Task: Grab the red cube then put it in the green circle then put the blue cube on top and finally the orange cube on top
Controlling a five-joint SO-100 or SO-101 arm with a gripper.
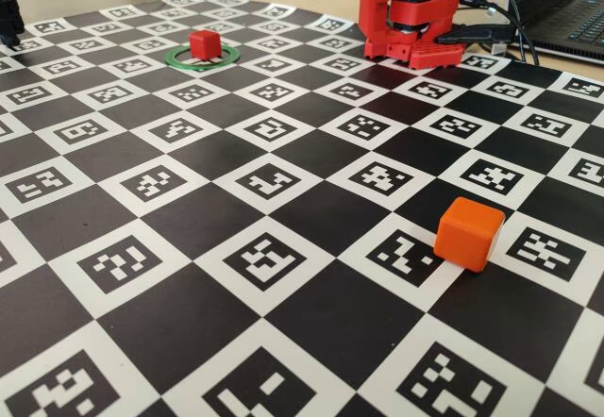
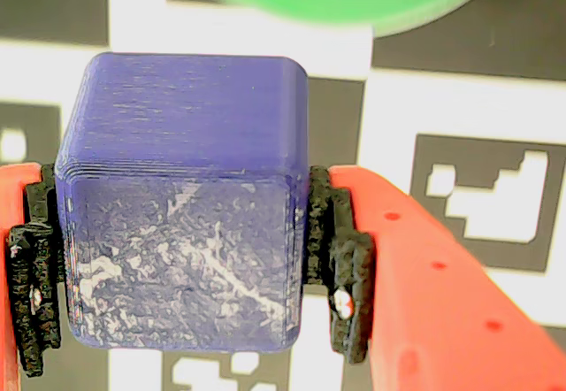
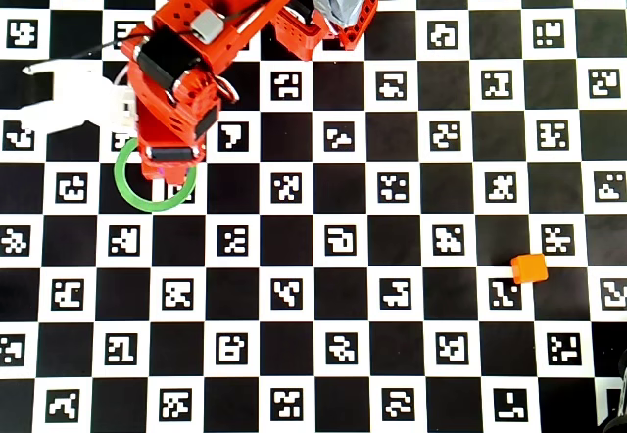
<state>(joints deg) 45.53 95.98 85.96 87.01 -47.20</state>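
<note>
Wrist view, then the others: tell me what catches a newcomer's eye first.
The blue cube fills the wrist view, clamped between the black-padded fingers, with the green circle just beyond it. In the fixed view the red cube sits inside that ring at the far left, and the orange cube stands alone on the checkered board at the near right.

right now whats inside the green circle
In the fixed view the red cube sits inside the green circle. From overhead the arm covers the upper part of the ring, so its contents are hidden there.
</note>
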